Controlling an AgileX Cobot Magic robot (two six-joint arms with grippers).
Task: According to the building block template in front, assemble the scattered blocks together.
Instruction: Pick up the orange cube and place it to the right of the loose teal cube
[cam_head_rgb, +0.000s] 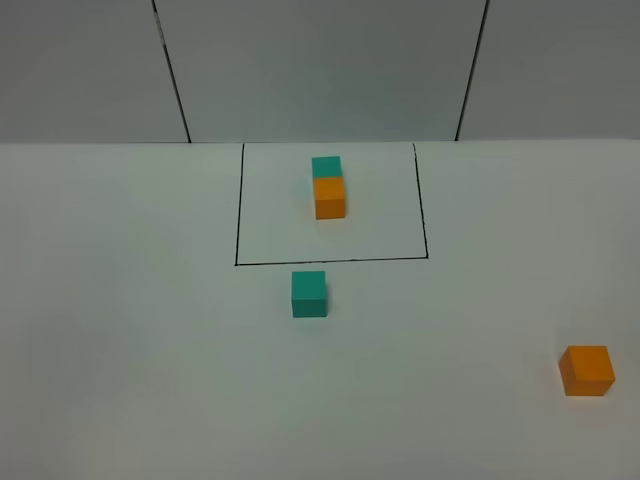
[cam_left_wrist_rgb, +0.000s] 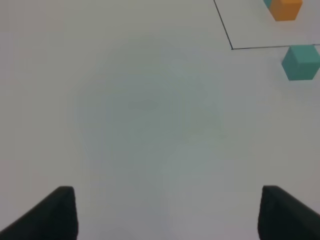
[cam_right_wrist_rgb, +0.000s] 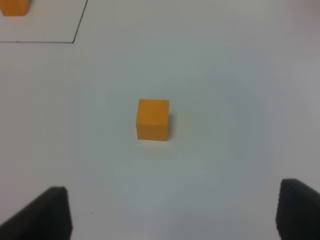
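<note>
Template pair (cam_head_rgb: 328, 187), teal cube behind orange and touching it, sat inside black outline (cam_head_rgb: 330, 261), toward outline's far side. Loose teal cube (cam_head_rgb: 309, 294) lay just outside outline's near edge, slightly left of middle. Loose orange cube (cam_head_rgb: 586, 370) lay well apart from outline, off to near right, on white table (cam_head_rgb: 120, 330). Left gripper (cam_left_wrist_rgb: 167, 212): jaws spread wide, outline's near-left corner ahead. Right gripper (cam_right_wrist_rgb: 175, 210): jaws spread wide, loose orange cube ahead, ungripped.

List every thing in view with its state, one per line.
template pair: joined, inside black outline.
loose teal cube: free, just outside the outline.
loose orange cube: free, apart from the teal one.
left gripper: open, empty.
right gripper: open, empty.
</note>
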